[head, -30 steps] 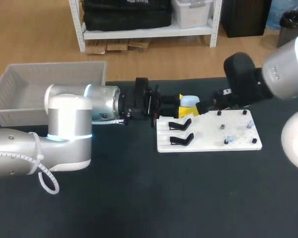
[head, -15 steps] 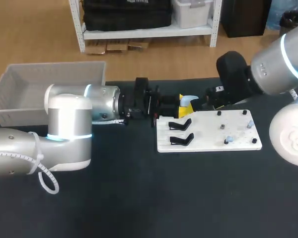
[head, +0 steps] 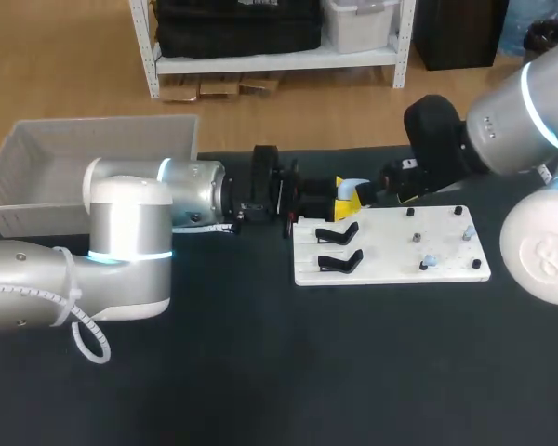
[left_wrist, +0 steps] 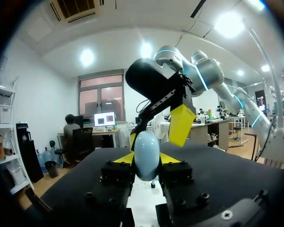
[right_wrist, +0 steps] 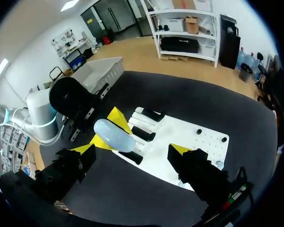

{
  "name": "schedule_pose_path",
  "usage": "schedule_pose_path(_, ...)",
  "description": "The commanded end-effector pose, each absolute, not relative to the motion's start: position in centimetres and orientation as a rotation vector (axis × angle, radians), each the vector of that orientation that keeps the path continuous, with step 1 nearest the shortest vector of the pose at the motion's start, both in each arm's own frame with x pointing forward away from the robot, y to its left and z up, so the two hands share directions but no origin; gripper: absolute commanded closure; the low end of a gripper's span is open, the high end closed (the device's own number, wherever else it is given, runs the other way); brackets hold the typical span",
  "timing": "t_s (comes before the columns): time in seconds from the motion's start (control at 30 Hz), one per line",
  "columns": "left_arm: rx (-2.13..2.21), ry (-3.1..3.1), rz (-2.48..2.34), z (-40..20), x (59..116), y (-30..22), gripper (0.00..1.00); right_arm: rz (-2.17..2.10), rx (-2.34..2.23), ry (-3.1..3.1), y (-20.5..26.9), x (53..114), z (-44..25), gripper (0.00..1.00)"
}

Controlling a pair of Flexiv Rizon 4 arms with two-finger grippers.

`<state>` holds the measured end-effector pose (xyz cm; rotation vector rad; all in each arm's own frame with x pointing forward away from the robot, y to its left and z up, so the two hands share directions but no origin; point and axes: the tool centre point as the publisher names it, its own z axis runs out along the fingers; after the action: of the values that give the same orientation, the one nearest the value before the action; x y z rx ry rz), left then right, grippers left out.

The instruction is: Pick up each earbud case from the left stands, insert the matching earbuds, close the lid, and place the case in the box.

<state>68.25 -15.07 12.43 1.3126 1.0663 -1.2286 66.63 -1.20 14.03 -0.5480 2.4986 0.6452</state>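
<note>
A pale blue earbud case hangs above the white board's far left corner, with my left gripper shut on it. In the left wrist view the case stands upright between the two yellow tips of my left gripper. My right gripper is just right of the case, open wide. In the right wrist view the case lies a little ahead of my right gripper, between the lines of its spread fingers and touching neither. Two small earbuds sit on the board's right half.
Three black stands sit on the board's left part, under the case. Black pegs stick up along the board's right half. The grey box stands at the table's far left, behind my left arm.
My right arm has moved left towards the case, and its gripper now hides part of it from above. My left arm and the case have stayed put.
</note>
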Motion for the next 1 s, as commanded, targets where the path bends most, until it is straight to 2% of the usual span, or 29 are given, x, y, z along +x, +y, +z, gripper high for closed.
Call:
schedule_pose_path(0.03, 1.309, 1.063, -1.225, 12.3, 68.2, -15.1, 1.0, 0.633, -0.54, 2.504, -1.1, 66.8, 14.0, 0.0)
schedule_pose_path(1.0, 1.309, 1.063, -1.225, 12.3, 68.2, -15.1, 1.0, 0.604, -0.5, 2.475, -1.4, 68.3, 15.1, 0.0)
